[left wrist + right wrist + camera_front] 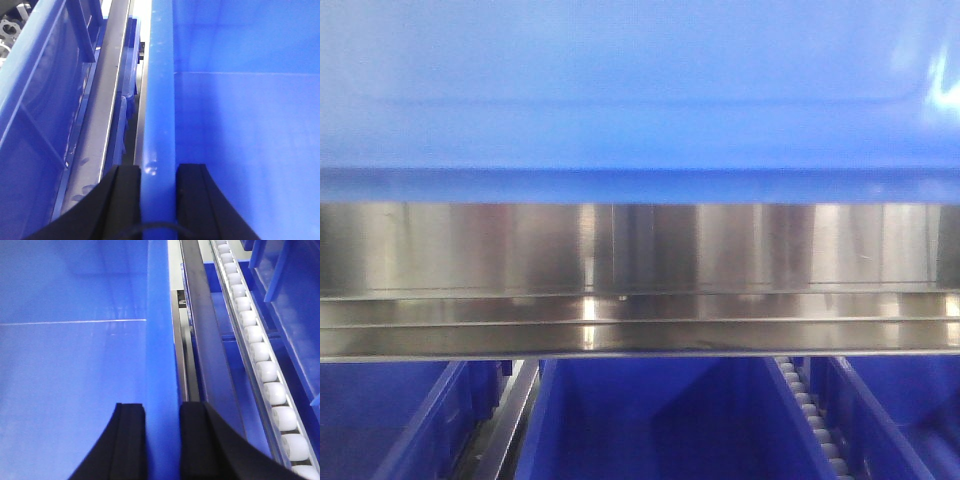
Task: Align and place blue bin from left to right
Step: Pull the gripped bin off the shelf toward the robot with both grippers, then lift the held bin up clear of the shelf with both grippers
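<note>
both claws on the bin, held level and square to the rack

the blue bin (620,90) is held between the two arms, close in front of the robot. its near wall fills the upper half of the front view, above the steel rail (620,300) of the rack. the left gripper (159,172) straddles the left rim (161,100), one black finger inside the bin and one outside. its jaws are closed down to the thickness of that wall and grip it. the right gripper (162,410) holds the right rim (159,315) in the same way, narrowed onto the plastic. the bin looks empty inside.

to the left lies a neighbouring bin (35,100) beyond a metal rail (107,100). to the right runs a roller track (255,350). more lower bins (660,420) sit under the steel rail.

the step in hand seems to be holding the bin steady or lowering it a little. whether its base rests on the shelf or hangs clear cannot be told from these views.

to do it well, both arms should move together at one pace, so that the walls are neither pulled apart nor squeezed inward. the rims should stay level with each other and the near wall parallel to the steel rail. the right side needs to clear the roller track. the bin should go down flat before either claw opens.
</note>
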Robot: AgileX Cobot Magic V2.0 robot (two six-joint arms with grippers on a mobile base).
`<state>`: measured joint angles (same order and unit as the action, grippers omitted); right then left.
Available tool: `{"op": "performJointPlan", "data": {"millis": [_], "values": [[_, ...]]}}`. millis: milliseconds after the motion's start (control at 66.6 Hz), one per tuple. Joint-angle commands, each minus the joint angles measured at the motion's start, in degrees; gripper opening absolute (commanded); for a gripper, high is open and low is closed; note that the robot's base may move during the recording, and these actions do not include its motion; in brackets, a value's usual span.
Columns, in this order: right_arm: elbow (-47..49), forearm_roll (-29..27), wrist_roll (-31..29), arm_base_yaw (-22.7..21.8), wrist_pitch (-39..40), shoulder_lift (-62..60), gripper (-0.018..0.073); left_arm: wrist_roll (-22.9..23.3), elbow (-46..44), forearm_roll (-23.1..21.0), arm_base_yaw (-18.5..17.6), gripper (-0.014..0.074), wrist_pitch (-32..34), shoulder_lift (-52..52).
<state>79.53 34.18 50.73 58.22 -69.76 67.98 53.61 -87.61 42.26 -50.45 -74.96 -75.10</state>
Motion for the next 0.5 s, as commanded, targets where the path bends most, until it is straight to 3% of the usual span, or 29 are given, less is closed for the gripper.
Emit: {"op": "performJointPlan", "data": {"millis": [0, 480], "values": [[0.46, 1.04, 0.09, 0.59, 5.92, -0.66, -0.0078, 0.21, -0.41, 0.67, -1.24, -0.0111, 5.0, 0.58], [0.46, 1.04, 0.09, 0.59, 5.92, -0.66, -0.0078, 0.21, -0.41, 0.67, -1.24, -0.0111, 5.0, 0.58]]}}
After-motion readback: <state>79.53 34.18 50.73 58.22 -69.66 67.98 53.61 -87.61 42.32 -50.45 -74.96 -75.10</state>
